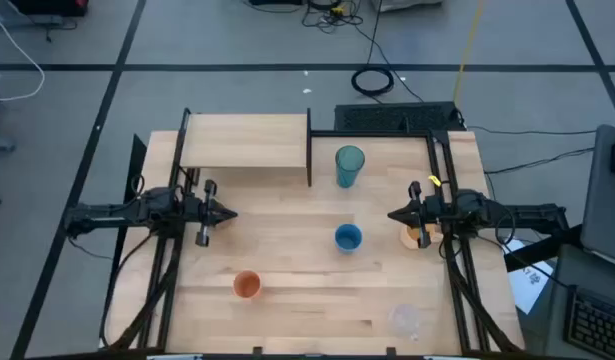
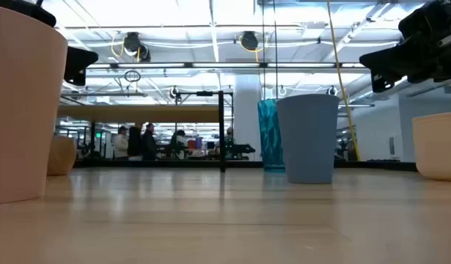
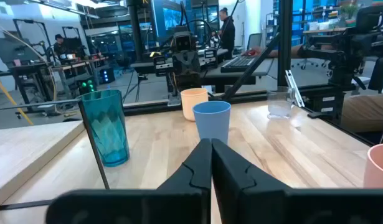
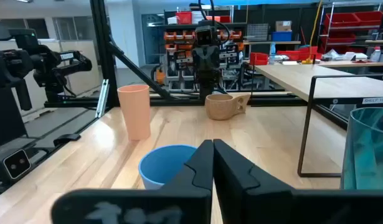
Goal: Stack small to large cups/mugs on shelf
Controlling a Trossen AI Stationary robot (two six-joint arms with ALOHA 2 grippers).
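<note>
On your table (image 1: pixel 307 300) the shelf (image 1: pixel 247 142) is bare; teal tumbler (image 1: pixel 349 166), blue cup (image 1: pixel 348 238) and orange cup (image 1: pixel 247 285) stand apart. Left gripper (image 1: pixel 227 213) and right gripper (image 1: pixel 395 216) hover closed, holding nothing.

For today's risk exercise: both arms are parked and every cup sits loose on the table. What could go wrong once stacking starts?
1. The tall teal tumbler stands close beside the shelf's black frame; an arm reaching there might clip either.
2. The clear cup barely shows against the wood, so it could be missed or knocked.
3. The peach mug sits under the shut right gripper; descending carelessly could bump it.
</note>
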